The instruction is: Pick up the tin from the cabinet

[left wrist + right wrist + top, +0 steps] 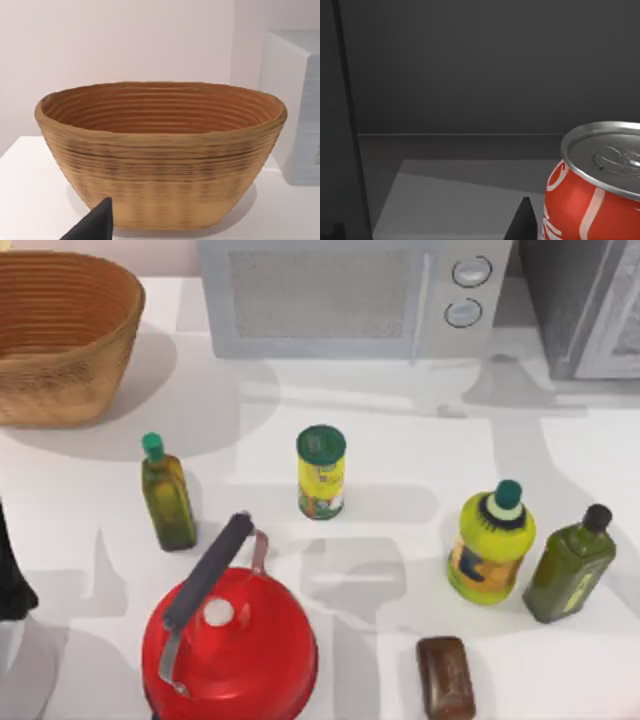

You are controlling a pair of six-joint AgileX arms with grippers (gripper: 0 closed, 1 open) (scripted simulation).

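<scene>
Inside the dark cabinet [470, 75], a red tin [592, 190] with a silver lid stands upright on the pale shelf floor, close in front of the right wrist camera. One dark fingertip [524, 222] of the right gripper rises just beside the tin; whether the fingers are spread or pressed onto it cannot be told from here. From above, the cabinet [585, 305] sits at the table's far right corner, beside the white microwave [350, 295].

The left arm [12, 580] waits at the table's left edge, its wrist camera facing the woven basket [160, 155], and its grip cannot be judged either.

By the look of it, the reach into the cabinet is made, while the grasp is unconfirmed and the lift out is not yet done. The tin seems not yet raised from the shelf.

On the open table stand a red kettle [230, 645], a yellow can [321, 472] and several bottles, untouched.
</scene>
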